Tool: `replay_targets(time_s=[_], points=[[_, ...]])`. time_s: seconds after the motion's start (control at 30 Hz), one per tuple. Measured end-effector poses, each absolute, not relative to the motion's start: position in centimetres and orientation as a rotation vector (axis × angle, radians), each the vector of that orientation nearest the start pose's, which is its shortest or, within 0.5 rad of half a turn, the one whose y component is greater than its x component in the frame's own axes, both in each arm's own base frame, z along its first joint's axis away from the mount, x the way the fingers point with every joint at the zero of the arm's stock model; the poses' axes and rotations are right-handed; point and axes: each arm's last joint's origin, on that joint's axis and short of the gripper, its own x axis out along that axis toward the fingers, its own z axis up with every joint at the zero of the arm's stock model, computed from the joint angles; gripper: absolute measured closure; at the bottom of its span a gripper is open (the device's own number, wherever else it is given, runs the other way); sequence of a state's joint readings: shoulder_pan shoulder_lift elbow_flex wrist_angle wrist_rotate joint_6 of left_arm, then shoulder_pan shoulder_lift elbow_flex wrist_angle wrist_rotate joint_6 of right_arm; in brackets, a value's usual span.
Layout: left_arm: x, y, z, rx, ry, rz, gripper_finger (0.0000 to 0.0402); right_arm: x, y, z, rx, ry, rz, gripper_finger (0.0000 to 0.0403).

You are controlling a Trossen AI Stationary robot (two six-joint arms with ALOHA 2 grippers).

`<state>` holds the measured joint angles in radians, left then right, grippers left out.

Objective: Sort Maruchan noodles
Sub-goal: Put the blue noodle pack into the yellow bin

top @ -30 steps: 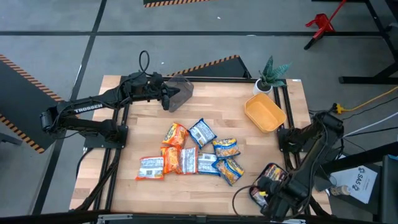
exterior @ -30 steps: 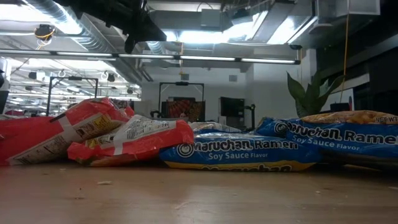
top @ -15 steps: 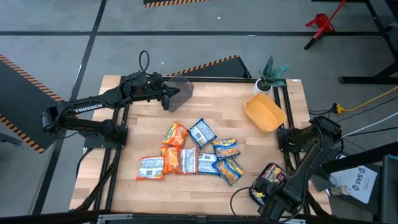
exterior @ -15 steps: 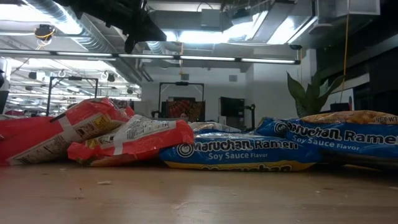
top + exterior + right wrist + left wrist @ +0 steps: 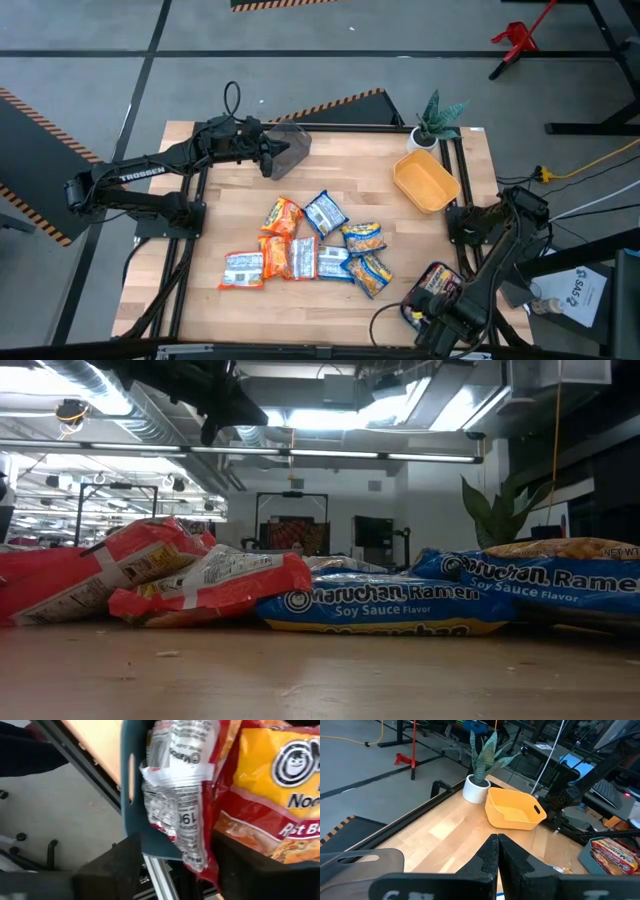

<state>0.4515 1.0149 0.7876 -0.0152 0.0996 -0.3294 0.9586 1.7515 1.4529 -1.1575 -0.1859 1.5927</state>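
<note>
Several Maruchan noodles packets (image 5: 310,245) lie in a loose cluster on the middle of the wooden table, some overlapping; the low view shows them flat on the board (image 5: 380,600). My right gripper (image 5: 177,840) hangs open over a teal bin (image 5: 132,795) on the table's near right corner (image 5: 415,305). Its fingers stand on either side of a red-and-white packet (image 5: 180,810) that lies in the bin beside an orange-yellow packet (image 5: 270,785). My left gripper (image 5: 268,160) is shut and holds nothing, at the far left next to a grey container (image 5: 292,140).
A yellow container (image 5: 427,182) and a potted plant (image 5: 435,120) stand at the far right corner. The black frame rails run along the table's left and right edges. Bare wood lies between the packets and the yellow container.
My right arm has shifted slightly toward the near edge over the teal bin. The packets on the table have not moved.
</note>
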Motion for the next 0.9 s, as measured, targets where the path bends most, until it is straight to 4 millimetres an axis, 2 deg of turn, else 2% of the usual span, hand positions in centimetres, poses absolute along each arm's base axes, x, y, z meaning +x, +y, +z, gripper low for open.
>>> replay_targets(time_s=[0.1,0.27,0.33,0.43,0.5,0.6,0.7,0.8,0.9], points=[[20.6,9.5,30.8,-0.399,0.18,0.345,0.0401,19.1,26.9,27.2,0.64,1.598,-0.368,0.0165],[20.6,9.1,30.5,-0.456,0.226,0.243,0.0401,19.8,24.5,32.6,0.576,1.465,-0.433,0.0165],[20.5,8.8,30.0,-0.473,0.282,0.222,0.0401,20.1,22.9,34.8,0.536,1.362,-0.5,0.0168],[20.5,8.1,29.0,-0.462,0.39,0.213,0.0401,21.3,21.0,36.7,0.467,1.148,-0.464,0.0169],[20.8,7.8,28.4,-0.459,0.438,0.213,0.0401,22.6,19.1,36.8,0.424,1.105,-0.528,0.0169],[21.7,7.5,27.7,-0.518,0.471,0.173,0.0401,24.8,16.2,35.3,0.393,1.125,-0.627,0.0169],[23.2,7.1,26.6,-0.579,0.518,0.053,0.0401,26.2,13.1,34.0,0.485,1.163,-0.771,0.0169],[25.2,6.1,25.5,-0.583,0.532,-0.052,0.0401,27.0,10.9,32.2,0.601,1.229,-0.887,0.0169],[27.1,5.1,24.3,-0.568,0.527,-0.131,0.0401,26.3,9.5,31.5,0.704,1.229,-0.913,0.0169]])
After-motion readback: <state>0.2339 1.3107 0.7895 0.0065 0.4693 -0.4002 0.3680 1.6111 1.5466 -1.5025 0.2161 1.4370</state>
